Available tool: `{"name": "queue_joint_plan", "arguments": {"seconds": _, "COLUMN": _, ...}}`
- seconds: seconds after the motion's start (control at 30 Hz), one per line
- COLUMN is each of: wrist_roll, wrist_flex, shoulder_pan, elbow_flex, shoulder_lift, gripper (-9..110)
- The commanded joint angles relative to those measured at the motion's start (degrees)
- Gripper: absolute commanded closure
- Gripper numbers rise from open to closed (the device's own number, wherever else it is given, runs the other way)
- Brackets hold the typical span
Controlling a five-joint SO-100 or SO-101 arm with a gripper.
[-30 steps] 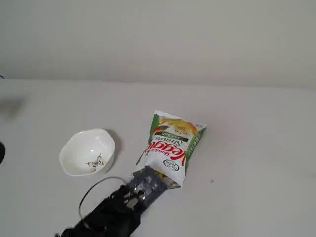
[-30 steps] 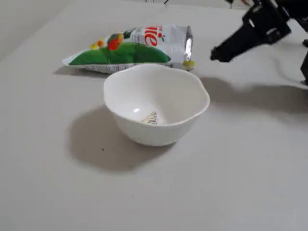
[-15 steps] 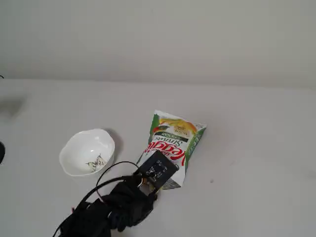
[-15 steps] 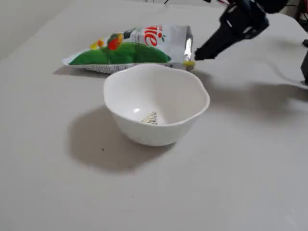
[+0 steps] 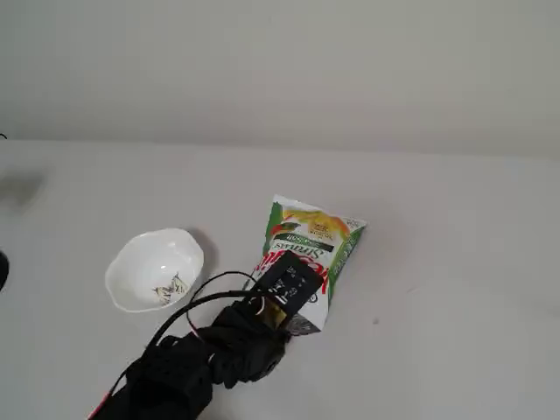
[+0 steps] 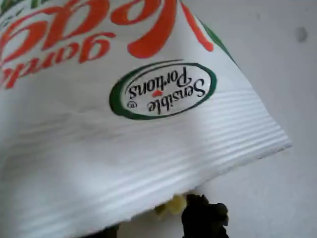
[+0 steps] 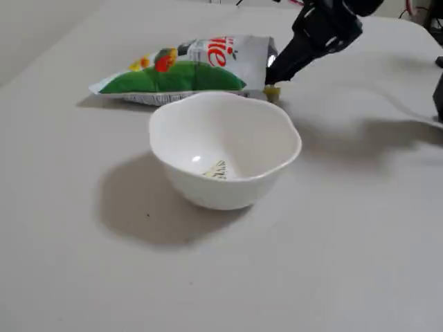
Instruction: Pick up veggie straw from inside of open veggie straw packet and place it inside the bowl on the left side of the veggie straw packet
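Observation:
The veggie straw packet [image 5: 308, 238] lies flat on the table with its open end toward the arm. It fills the wrist view [image 6: 148, 124] and also shows in a fixed view [image 7: 187, 69]. My gripper [image 5: 284, 317] sits at the packet's mouth, seen from the side in a fixed view [image 7: 272, 83]. A pale-yellow veggie straw piece [image 6: 172, 204] shows at the mouth, right beside a dark fingertip [image 6: 203, 218], and also at the gripper tip [image 7: 271, 93]. I cannot tell whether the jaws are closed on it. The white wavy-rimmed bowl [image 5: 155, 269] stands left of the packet, and nearest the camera in a fixed view [image 7: 225, 149].
The black arm and its cable [image 5: 188, 359] come in from the lower left, between the bowl and the packet. The table [image 5: 437, 262] is pale grey. The bowl holds only its small dark drawing [image 5: 171, 287].

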Motion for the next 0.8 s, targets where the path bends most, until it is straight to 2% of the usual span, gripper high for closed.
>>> {"name": "queue_joint_plan", "arguments": {"seconds": 0.0, "wrist_roll": -0.88, "wrist_flex": -2.29, "shoulder_pan": 1.14, "elbow_flex": -4.92, "shoulder_lift": -2.02, "gripper": 84}}
{"name": "queue_joint_plan", "arguments": {"seconds": 0.6, "wrist_roll": -1.32, "wrist_flex": -6.06, "shoulder_pan": 1.32, "elbow_flex": -8.26, "shoulder_lift": -10.72, "gripper": 85}}
{"name": "queue_joint_plan", "arguments": {"seconds": 0.77, "wrist_roll": -1.41, "wrist_flex": -6.77, "shoulder_pan": 1.67, "elbow_flex": -9.84, "shoulder_lift": -13.71, "gripper": 89}}
